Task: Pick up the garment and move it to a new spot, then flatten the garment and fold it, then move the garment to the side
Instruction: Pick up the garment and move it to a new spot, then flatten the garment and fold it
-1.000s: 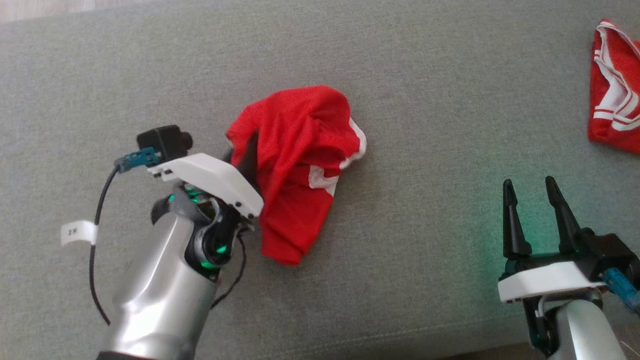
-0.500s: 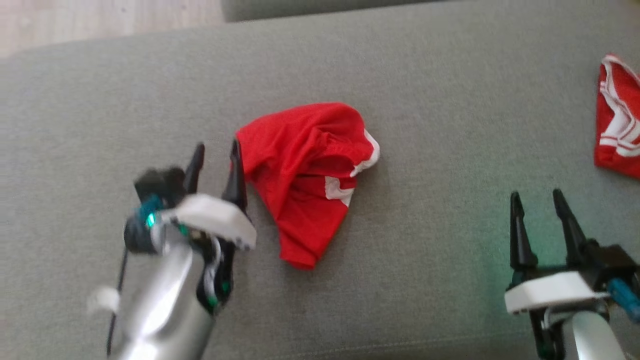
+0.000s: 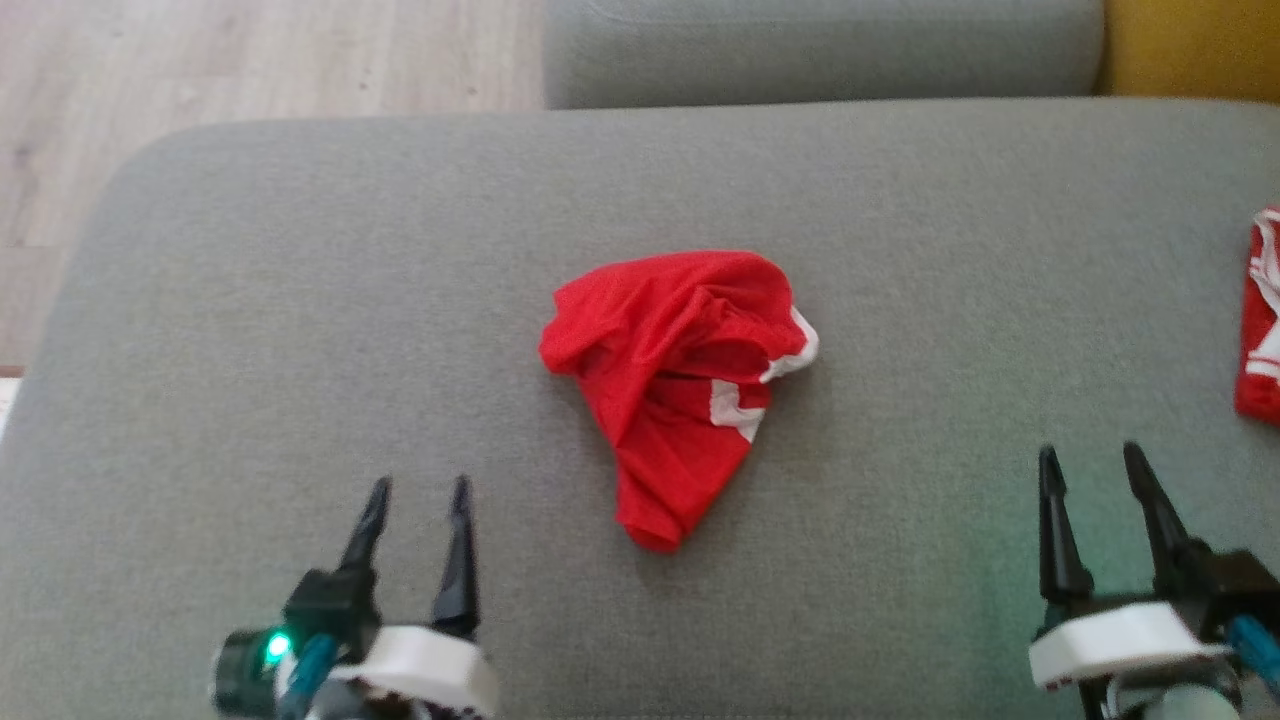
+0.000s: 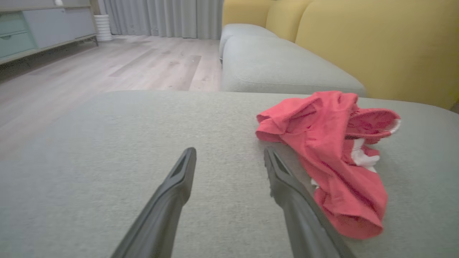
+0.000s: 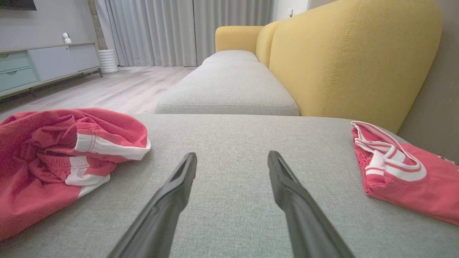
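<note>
A crumpled red garment with white trim lies bunched in the middle of the grey sofa cushion. In the left wrist view the garment sits to the right of my fingers, and in the right wrist view the garment is at the left. My left gripper hovers open at the lower left, apart from the cloth, with nothing between its fingers. At the lower right my right gripper stands open and empty too.
A second red and white garment lies folded at the cushion's right edge, also seen as the folded garment on the right. Beyond stand another grey cushion, the yellow backrest and wooden floor at the left.
My left gripper let go of the red garment, opened and drew back toward the lower left. The garment now lies free on the cushion. The head camera has tilted, shifting the whole picture.
</note>
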You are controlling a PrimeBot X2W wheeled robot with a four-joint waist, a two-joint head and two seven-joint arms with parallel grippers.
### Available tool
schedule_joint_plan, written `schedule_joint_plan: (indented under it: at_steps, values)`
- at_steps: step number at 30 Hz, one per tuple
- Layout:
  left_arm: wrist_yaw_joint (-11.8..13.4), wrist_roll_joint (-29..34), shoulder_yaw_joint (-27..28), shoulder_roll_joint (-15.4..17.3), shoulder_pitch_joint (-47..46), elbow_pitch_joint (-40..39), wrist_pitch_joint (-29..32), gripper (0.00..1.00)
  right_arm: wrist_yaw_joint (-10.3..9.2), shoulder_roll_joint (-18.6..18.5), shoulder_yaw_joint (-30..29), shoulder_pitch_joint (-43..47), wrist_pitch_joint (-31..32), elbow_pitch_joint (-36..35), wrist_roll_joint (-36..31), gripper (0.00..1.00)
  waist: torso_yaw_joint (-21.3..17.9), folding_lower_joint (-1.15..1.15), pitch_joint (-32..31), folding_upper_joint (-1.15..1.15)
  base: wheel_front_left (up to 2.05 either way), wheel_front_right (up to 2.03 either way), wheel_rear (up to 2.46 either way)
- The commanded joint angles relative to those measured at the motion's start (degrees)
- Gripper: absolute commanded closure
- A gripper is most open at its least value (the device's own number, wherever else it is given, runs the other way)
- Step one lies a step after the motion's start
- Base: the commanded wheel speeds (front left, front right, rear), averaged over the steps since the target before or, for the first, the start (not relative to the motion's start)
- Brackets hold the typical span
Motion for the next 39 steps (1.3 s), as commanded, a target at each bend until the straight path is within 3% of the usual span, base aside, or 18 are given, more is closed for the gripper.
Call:
schedule_joint_plan:
  at_steps: [1,12,30,34,39]
  values:
    - [-0.2,1.1,3.4,0.7,-1.0,-2.5,-0.5,0.0,-0.05,-0.3,0.9,0.1,-0.7,-1.8,-0.3,0.0,1.3,0.0,-1.3,0.0,0.0,0.0,0.0]
    - [-3.4,4.5,9.0,-0.7,4.7,-3.6,-0.5,0.0,-0.05,-0.3,1.2,2.6,-0.7,-0.7,0.8,0.0,2.8,0.0,-4.0,0.0,0.0,0.0,0.0]
    - [-6.7,6.8,12.0,-2.3,4.2,-2.5,-0.5,0.0,-0.05,-0.3,2.4,2.6,-0.7,1.0,2.4,0.0,1.5,0.0,-4.0,0.0,0.0,0.0,0.0]
    - [-8.1,6.6,10.6,-2.6,2.9,-3.1,-0.5,0.0,-0.05,-0.3,2.7,2.1,-0.7,1.0,2.5,0.0,0.5,0.0,-3.5,0.0,0.0,0.0,0.0]
    - [-11.3,6.2,3.0,-2.9,-2.9,-4.6,-0.5,0.0,-0.05,-0.3,3.7,0.8,-0.7,0.6,2.2,0.0,-1.6,0.0,-2.0,0.0,0.0,0.0,0.0]
